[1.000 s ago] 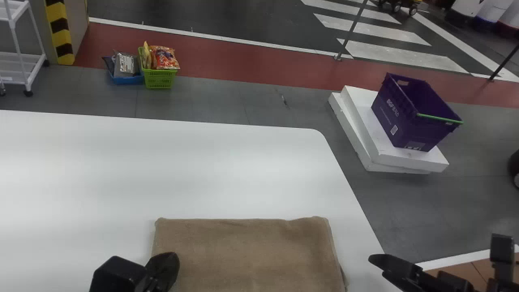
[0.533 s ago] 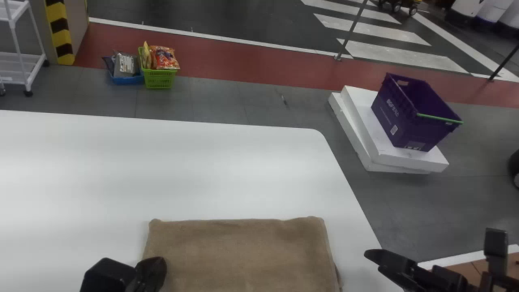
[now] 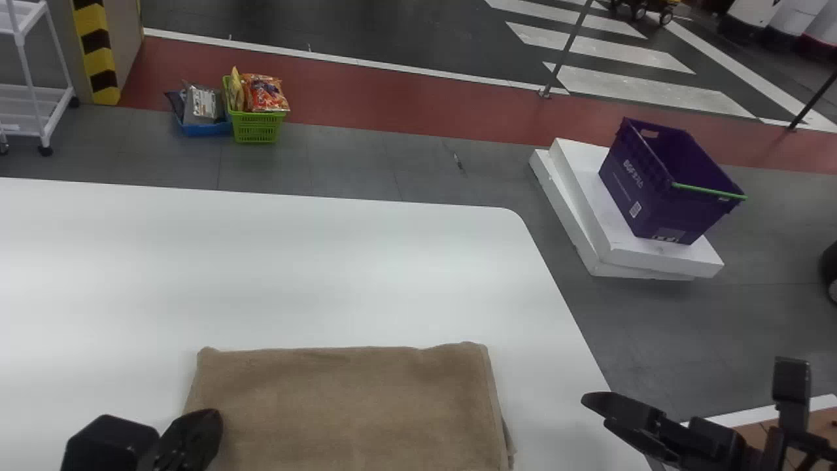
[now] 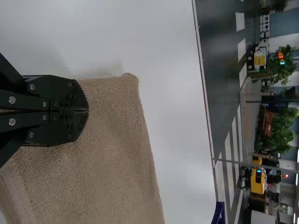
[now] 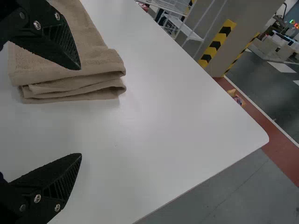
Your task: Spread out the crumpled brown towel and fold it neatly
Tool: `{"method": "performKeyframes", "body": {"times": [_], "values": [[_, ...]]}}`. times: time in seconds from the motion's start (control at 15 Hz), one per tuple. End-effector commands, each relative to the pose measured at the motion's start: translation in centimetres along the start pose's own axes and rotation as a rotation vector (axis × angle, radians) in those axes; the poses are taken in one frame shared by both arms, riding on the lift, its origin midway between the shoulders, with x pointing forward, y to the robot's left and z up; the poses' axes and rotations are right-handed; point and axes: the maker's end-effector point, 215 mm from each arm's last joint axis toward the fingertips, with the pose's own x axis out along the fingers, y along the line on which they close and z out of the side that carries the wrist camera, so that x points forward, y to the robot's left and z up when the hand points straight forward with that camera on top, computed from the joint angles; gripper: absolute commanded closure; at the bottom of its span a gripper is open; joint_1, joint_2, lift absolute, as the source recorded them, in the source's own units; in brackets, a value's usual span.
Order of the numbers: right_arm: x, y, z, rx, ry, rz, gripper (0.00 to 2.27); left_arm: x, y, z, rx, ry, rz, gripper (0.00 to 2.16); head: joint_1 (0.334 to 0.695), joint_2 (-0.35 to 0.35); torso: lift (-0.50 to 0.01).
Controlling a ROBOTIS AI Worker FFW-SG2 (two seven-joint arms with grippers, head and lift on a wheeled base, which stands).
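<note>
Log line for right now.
brown towel: folded, on white table; left gripper: fingers together, at towel's left part; right gripper: open, right of towel; change: towel slid left

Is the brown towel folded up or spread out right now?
Folded: the brown towel shows several stacked layers along one edge in the right wrist view, lying flat on the table.

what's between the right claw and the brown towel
Only bare white tabletop lies between the right claw and the brown towel; the head view shows it.

Towel (image 3: 353, 405) – matt, rough cloth; tabletop (image 3: 294, 281) – v. smooth w/ slight sheen; crate (image 3: 644, 190) & basket (image 3: 257, 128) plastic
</note>
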Motion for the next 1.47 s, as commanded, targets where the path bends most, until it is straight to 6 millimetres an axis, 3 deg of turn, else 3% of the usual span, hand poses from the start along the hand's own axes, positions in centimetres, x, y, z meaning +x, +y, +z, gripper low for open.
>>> {"method": "performKeyframes", "body": {"times": [0.0, 0.2, 0.67, 1.07, 1.4], "values": [[0.3, 0.5, 0.1, 0.001, 0.004, 0.005, 0.18, -0.4, 1.4, -0.3, -0.01, 0.001, 0.019, 2.14, 0.695, -0.35, -0.126], [1.5, 1.8, 0.1, -0.027, 0.021, 0.021, 0.18, -1.1, 1.8, 0.2, -0.02, -0.013, 0.024, 2.14, 0.695, -0.35, -0.126], [8.0, 7.2, -1.4, -0.144, 0.113, 0.035, 0.19, -2.7, 1.2, 1.5, -0.03, -0.034, 0.016, 2.14, 0.695, -0.35, -0.126], [9.5, 7.4, -1.5, -0.198, 0.148, -0.018, 0.19, -2.9, 1.0, 1.1, -0.028, -0.027, 0.012, 2.14, 0.695, -0.343, -0.126], [11.2, 7.2, -3.6, -0.228, 0.222, -0.048, 0.2, -3.2, 0.7, 1.0, -0.024, -0.023, 0.011, 2.14, 0.695, -0.334, -0.126]]}}
